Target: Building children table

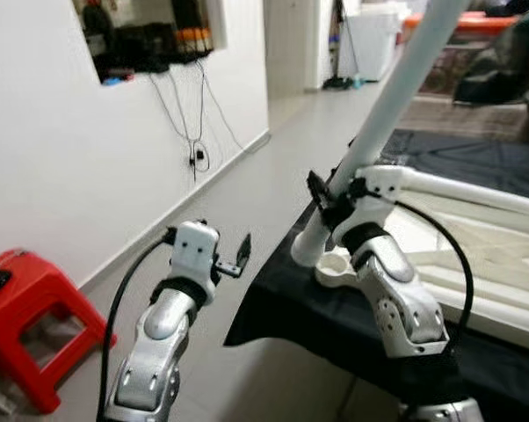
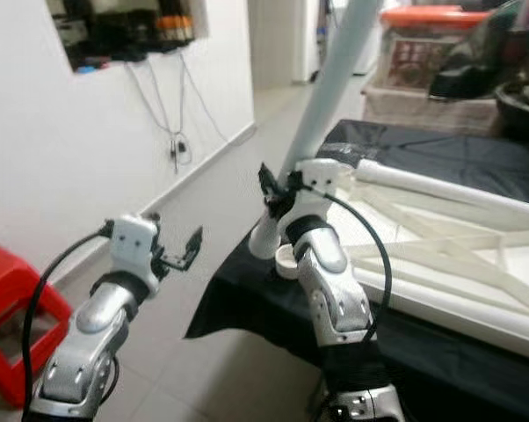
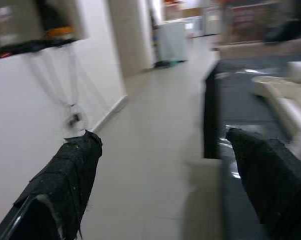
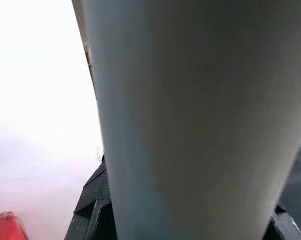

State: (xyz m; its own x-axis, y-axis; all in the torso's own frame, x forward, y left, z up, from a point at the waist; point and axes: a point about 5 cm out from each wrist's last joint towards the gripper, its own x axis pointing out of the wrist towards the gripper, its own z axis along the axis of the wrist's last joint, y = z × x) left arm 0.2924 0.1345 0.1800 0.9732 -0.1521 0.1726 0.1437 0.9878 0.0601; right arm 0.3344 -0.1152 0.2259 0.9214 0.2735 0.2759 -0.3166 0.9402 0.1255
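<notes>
Red stool sits at 8 o'clock. I see the left gripper at 8 o'clock, fingers spread wide, holding nothing. At 3 o'clock, the right gripper is clamped around 1 white table leg, its foot at the socket on the upturned tabletop. Risk: the tilted leg may miss the socket and slip.

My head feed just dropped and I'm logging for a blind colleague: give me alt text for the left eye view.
The right gripper clamps a long white table leg, tilted, its lower end by a round socket on the upturned white table frame on black cloth. The left gripper hovers open over the floor; a red stool stands by the wall.
</notes>
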